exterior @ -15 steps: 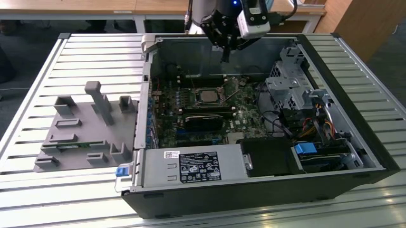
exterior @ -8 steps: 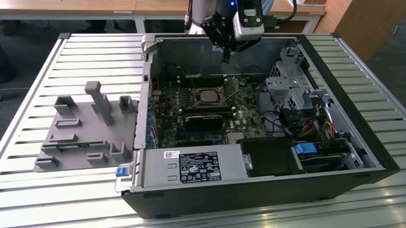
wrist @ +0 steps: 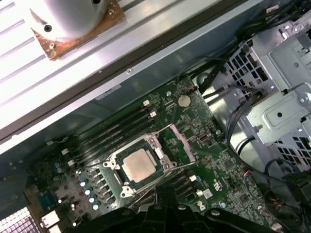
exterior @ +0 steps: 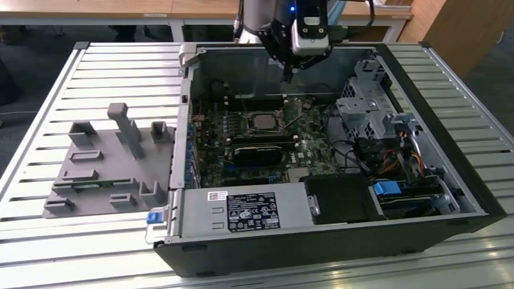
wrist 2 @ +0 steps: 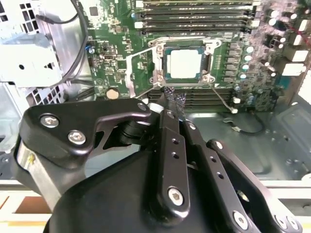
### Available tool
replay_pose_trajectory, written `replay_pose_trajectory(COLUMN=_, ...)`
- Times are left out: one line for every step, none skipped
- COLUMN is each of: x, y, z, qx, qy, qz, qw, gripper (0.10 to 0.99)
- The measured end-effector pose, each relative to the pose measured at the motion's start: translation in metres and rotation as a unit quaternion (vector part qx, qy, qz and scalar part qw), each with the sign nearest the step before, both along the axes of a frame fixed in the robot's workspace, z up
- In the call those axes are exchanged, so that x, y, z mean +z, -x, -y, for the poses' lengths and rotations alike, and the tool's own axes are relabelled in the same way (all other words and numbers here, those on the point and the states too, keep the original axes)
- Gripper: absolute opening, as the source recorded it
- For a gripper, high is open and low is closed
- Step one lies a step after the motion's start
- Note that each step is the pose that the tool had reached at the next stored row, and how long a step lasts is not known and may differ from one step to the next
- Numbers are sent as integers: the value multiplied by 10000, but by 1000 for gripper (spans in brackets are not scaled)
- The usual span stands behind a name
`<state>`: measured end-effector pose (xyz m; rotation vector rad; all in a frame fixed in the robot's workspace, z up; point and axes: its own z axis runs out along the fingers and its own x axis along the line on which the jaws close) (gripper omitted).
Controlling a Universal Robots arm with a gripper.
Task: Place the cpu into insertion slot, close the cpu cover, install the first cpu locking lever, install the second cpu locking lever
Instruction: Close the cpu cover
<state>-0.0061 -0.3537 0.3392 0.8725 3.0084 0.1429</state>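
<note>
The cpu (wrist 2: 183,63) is a silver-topped square chip lying flat in the insertion slot (wrist 2: 214,46) on the green board, also seen as the cpu (exterior: 262,122) and the cpu (wrist: 137,164). The cpu cover (wrist 2: 160,63), a thin silvery frame, is swung open beside the chip. A thin metal lever (wrist 2: 132,73) stands swung out beside the socket. My gripper (wrist 2: 171,97) hangs above the board just short of the socket, its black fingers together with nothing between them. In the exterior view my gripper (exterior: 287,76) points down near the case's back wall.
The open computer case (exterior: 449,198) lies on a slatted metal table. Long memory slots (wrist 2: 194,9) run beside the socket. A metal drive cage (exterior: 369,102), coloured cables (exterior: 398,159) and a power supply (exterior: 241,211) crowd the case. A grey fixture (exterior: 112,162) sits outside, toward the exterior view's left.
</note>
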Motion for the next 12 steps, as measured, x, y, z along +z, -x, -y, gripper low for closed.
replay_pose_trajectory(x=-18, y=-17, z=-3, qx=0, qy=0, qz=-1, qw=10000, gripper=106)
replay_pose_trajectory(x=-36, y=-38, z=-7, qx=0, qy=0, qz=-2, qw=10000, gripper=106)
replay_pose_trajectory(x=-54, y=-59, z=-12, qx=0, qy=0, qz=-3, qw=10000, gripper=106)
replay_pose_trajectory(x=-75, y=-74, z=-14, qx=-1, qy=-1, qz=-2, qw=10000, gripper=106)
replay_pose_trajectory(x=-92, y=-78, z=-15, qx=-11, qy=-1, qz=-3, qw=10000, gripper=106)
replay_pose_trajectory(x=-104, y=-79, z=-15, qx=-38, qy=-1, qz=-2, qw=10000, gripper=106)
replay_pose_trajectory(x=-112, y=-80, z=-15, qx=-108, qy=0, qz=-2, qw=9999, gripper=106)
replay_pose_trajectory(x=-122, y=-80, z=-15, qx=-195, qy=-1, qz=-2, qw=9998, gripper=106)
replay_pose_trajectory(x=-131, y=-80, z=-15, qx=-283, qy=-1, qz=-2, qw=9996, gripper=106)
replay_pose_trajectory(x=-140, y=-80, z=-15, qx=-369, qy=-1, qz=-2, qw=9993, gripper=106)
replay_pose_trajectory(x=-150, y=-80, z=-15, qx=-460, qy=-1, qz=-3, qw=9989, gripper=106)
replay_pose_trajectory(x=-160, y=-80, z=-15, qx=-548, qy=0, qz=-3, qw=9985, gripper=106)
